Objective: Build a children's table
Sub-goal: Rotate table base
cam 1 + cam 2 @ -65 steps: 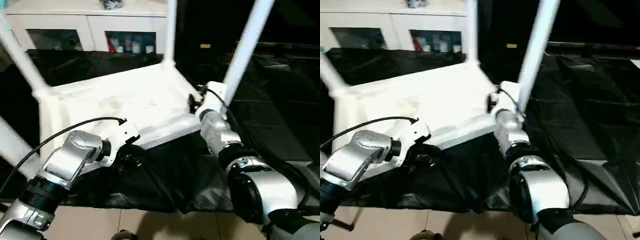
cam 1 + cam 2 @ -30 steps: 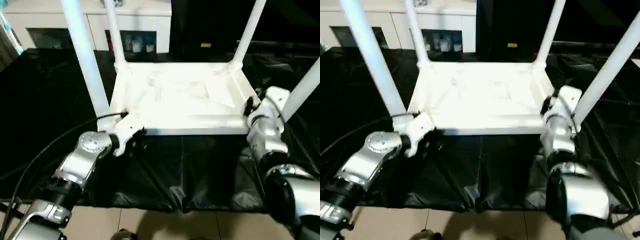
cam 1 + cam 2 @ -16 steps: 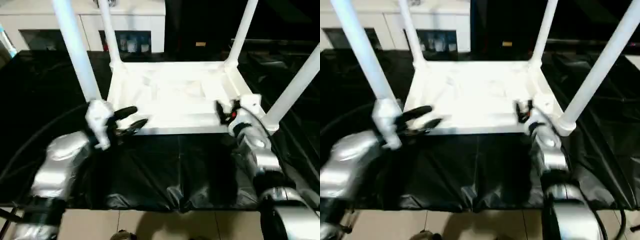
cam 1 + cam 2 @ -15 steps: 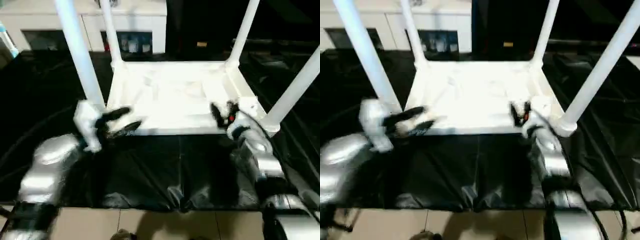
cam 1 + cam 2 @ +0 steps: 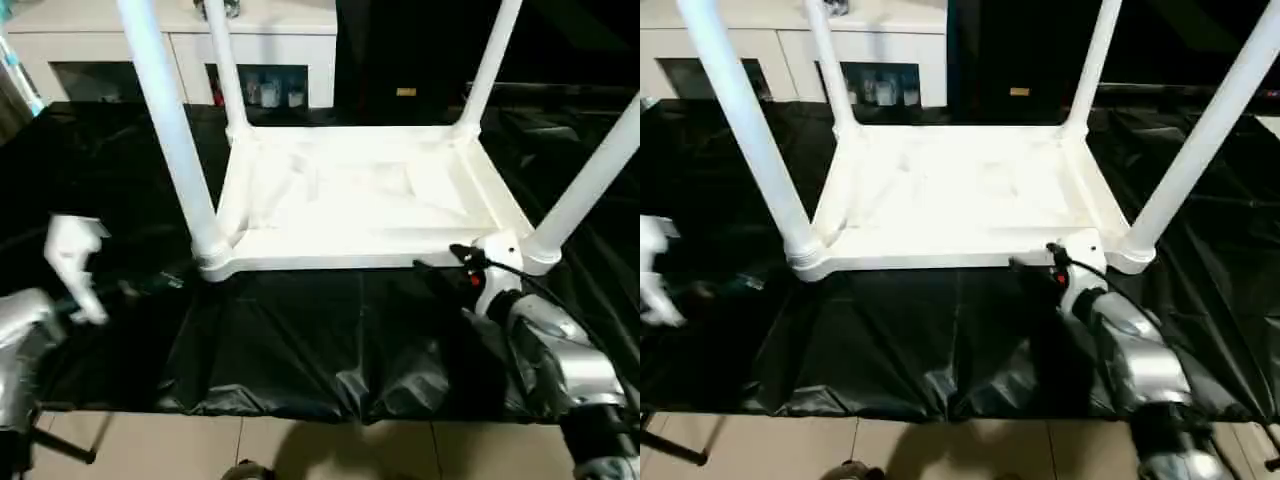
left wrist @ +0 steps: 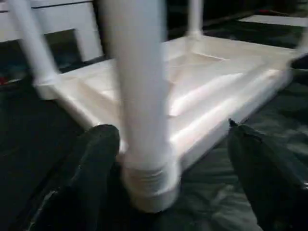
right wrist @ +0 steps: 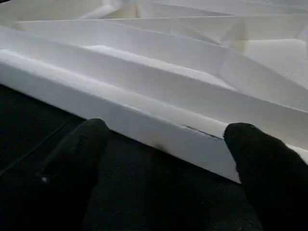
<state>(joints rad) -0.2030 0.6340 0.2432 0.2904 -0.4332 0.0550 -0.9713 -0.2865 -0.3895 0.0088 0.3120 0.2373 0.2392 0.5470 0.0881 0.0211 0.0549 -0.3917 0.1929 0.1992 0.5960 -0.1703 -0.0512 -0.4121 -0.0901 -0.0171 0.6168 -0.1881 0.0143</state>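
Observation:
The children's table (image 5: 350,190) lies upside down on a black sheet, ribbed underside up. All of its white legs stand in the corner sockets, such as the near left leg (image 5: 170,130) and the near right leg (image 5: 590,180). My left gripper (image 5: 150,285) hovers left of the near left corner, apart from it. Its fingers (image 6: 96,159) are spread wide, with that leg (image 6: 139,96) ahead of them. My right gripper (image 5: 440,264) is open just in front of the table's near rim (image 7: 159,120), close to the near right corner. It holds nothing.
A white cabinet with glass doors (image 5: 170,50) stands behind the table. The black sheet (image 5: 300,340) covers the work area and wrinkles toward its front edge. Light floor tiles (image 5: 300,450) show in front of it.
Both grippers have come away from the table's near corners and opened wider. The left arm swung out to the left. The right gripper slid back in front of the near rim.

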